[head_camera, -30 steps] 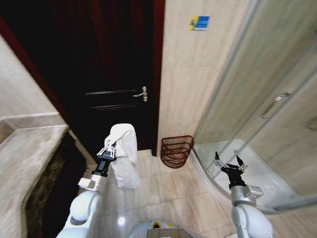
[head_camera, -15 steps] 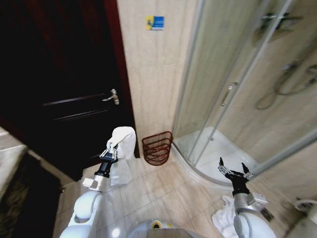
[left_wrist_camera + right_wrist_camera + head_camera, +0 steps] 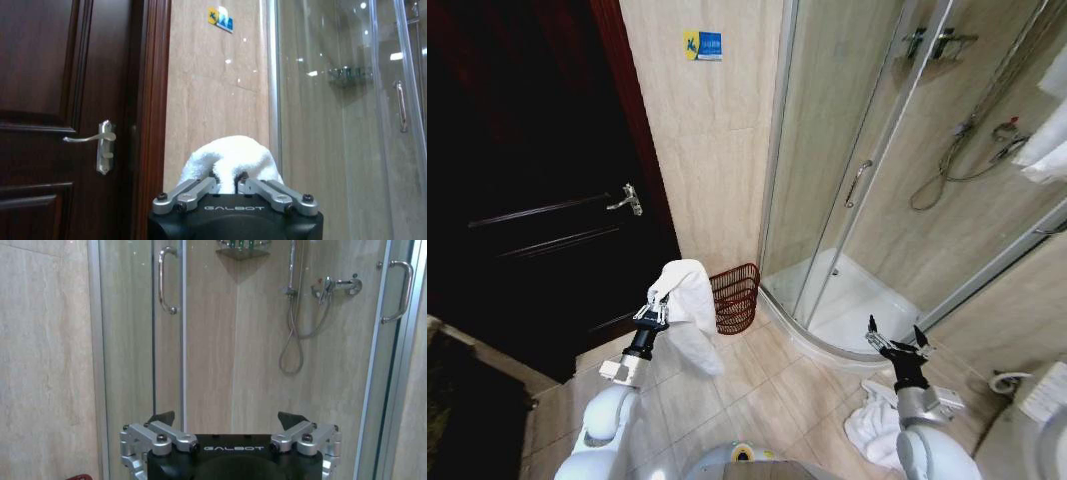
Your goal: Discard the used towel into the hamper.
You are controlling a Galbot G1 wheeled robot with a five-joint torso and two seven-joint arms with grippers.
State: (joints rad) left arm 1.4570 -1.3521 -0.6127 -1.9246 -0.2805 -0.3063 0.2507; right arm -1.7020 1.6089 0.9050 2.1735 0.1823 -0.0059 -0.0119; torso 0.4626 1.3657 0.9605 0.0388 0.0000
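Note:
A white towel (image 3: 689, 310) hangs from my left gripper (image 3: 656, 303), which is shut on its upper fold; the cloth drapes down toward the floor tiles. In the left wrist view the towel (image 3: 230, 159) bulges up between the closed fingers of the left gripper (image 3: 227, 176). The hamper (image 3: 736, 297), a dark reddish-brown ribbed basket, stands on the floor against the beige wall, just right of the towel and beside the shower's glass edge. My right gripper (image 3: 895, 341) is held up at the lower right, open and empty; the right wrist view shows the right gripper (image 3: 227, 419) facing the shower glass.
A dark wooden door (image 3: 527, 200) with a metal handle (image 3: 626, 199) fills the left. The curved glass shower enclosure (image 3: 867, 190) and its white tray (image 3: 857, 305) take up the right. Another white cloth (image 3: 867, 428) lies on the floor near my right arm.
The whole head view has swung right: door and hamper shifted left in the picture and more of the shower shows. The towel stays in the left gripper, now nearer the hamper.

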